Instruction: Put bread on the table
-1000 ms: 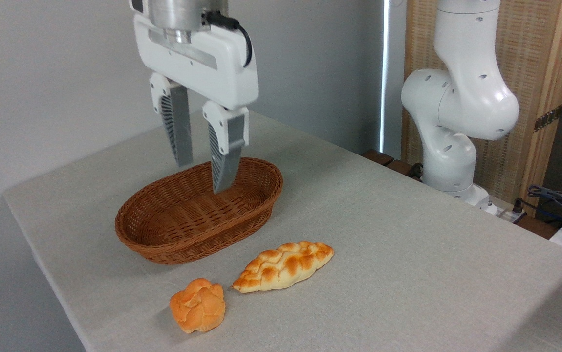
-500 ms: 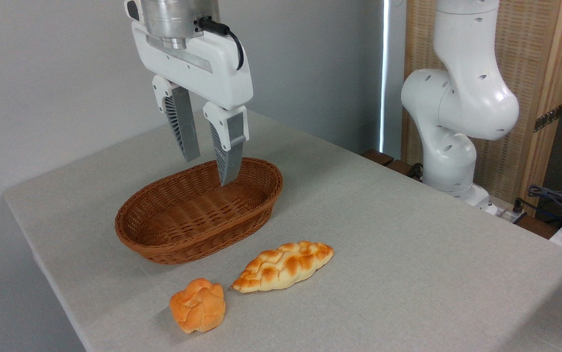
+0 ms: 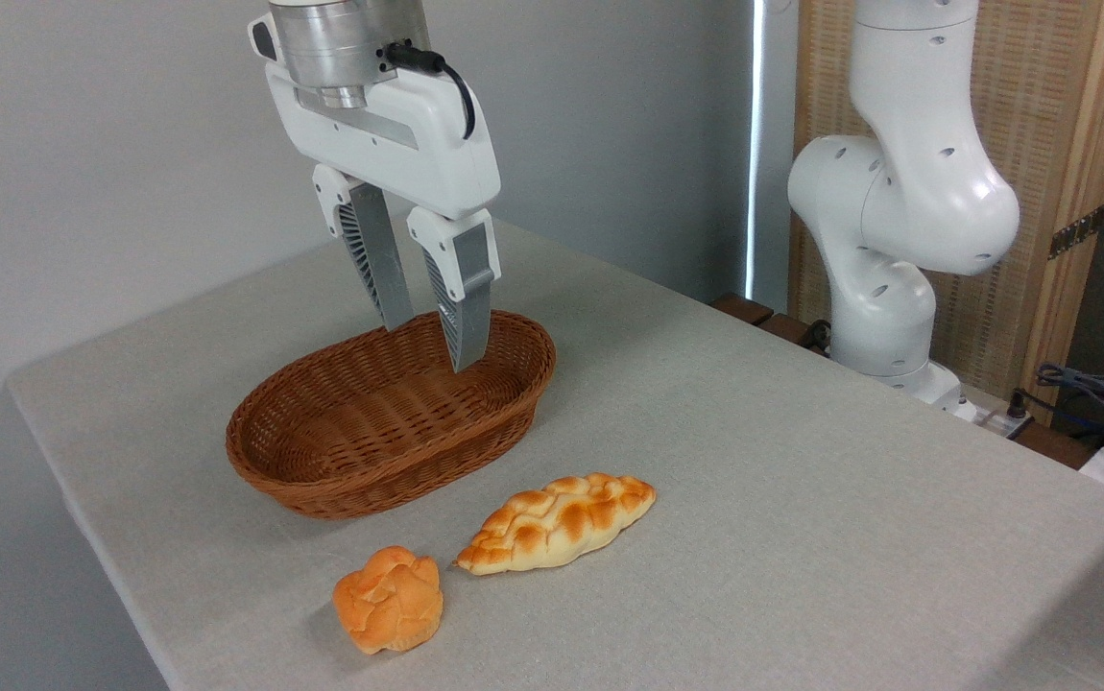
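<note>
The bread [image 3: 559, 523], a braided pale yellow loaf with golden-brown bumps, lies on the table [image 3: 782, 499] just in front of the basket. My gripper [image 3: 432, 343] hangs above the far end of the brown wicker basket [image 3: 389, 413], well behind and above the bread. Its two grey fingers [image 3: 464, 307] stand apart with nothing between them, so it is open.
A round orange knobbly bun [image 3: 389, 599] sits on the cloth close to the loaf's left tip, near the table's front edge. The basket holds nothing. The arm's white base [image 3: 888, 240] rises at the table's far right, with cables [image 3: 1099, 393] beyond it.
The gripper has drifted to the right over the basket's far end, still open and holding nothing. The bread, bun and basket have not moved.
</note>
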Controlling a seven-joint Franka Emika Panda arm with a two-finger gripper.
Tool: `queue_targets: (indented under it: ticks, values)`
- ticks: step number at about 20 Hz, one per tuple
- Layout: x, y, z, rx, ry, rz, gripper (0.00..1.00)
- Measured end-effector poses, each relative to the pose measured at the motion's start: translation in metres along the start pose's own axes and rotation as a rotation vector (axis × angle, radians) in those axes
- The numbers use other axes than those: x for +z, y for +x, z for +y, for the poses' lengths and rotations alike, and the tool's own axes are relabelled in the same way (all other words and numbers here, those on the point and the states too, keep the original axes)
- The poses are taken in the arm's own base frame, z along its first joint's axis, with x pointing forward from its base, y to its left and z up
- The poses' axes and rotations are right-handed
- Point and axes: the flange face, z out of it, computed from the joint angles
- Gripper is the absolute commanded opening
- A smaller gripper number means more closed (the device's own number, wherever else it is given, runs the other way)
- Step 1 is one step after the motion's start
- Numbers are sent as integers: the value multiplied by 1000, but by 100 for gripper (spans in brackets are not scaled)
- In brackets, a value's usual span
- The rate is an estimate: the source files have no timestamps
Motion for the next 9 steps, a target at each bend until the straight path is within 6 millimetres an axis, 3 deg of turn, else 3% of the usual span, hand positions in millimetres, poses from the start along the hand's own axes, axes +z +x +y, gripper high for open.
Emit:
queue_targets:
  ticks: [9]
  values:
    - [-6, 2, -4, -3, 23, 26, 100]
